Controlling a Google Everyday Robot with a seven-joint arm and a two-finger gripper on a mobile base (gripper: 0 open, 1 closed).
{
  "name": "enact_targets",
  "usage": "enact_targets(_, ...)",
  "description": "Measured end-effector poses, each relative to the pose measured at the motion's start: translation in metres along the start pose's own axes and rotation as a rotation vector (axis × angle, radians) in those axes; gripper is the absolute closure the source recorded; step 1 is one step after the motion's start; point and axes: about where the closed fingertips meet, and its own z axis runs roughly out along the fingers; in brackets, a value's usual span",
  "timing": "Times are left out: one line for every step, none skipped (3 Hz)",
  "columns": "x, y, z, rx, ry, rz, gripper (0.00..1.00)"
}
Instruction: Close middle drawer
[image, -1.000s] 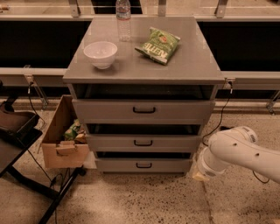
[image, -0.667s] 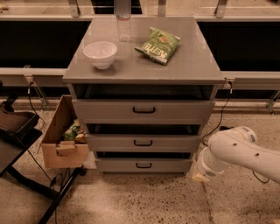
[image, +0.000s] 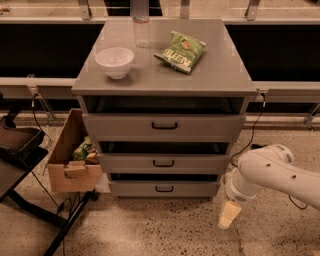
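The middle drawer (image: 164, 163) is a wide grey front with a small black bar handle, set in the grey cabinet (image: 165, 80). It stands a little out from the cabinet, with a dark gap above its front. My gripper (image: 229, 214) hangs low at the end of the white arm (image: 272, 175), to the right of the cabinet near the floor. It is level with the bottom drawer (image: 164, 188) and apart from every drawer.
The top drawer (image: 164, 126) also stands slightly out. On the cabinet top are a white bowl (image: 114, 61), a green chip bag (image: 181, 52) and a water bottle (image: 141, 31). A cardboard box (image: 72, 155) and a black stand (image: 20, 150) are at the left.
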Motion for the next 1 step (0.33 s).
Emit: enact_targets(0.0000,0.0000,0.0000,0.000,0.000,0.000,0.00)
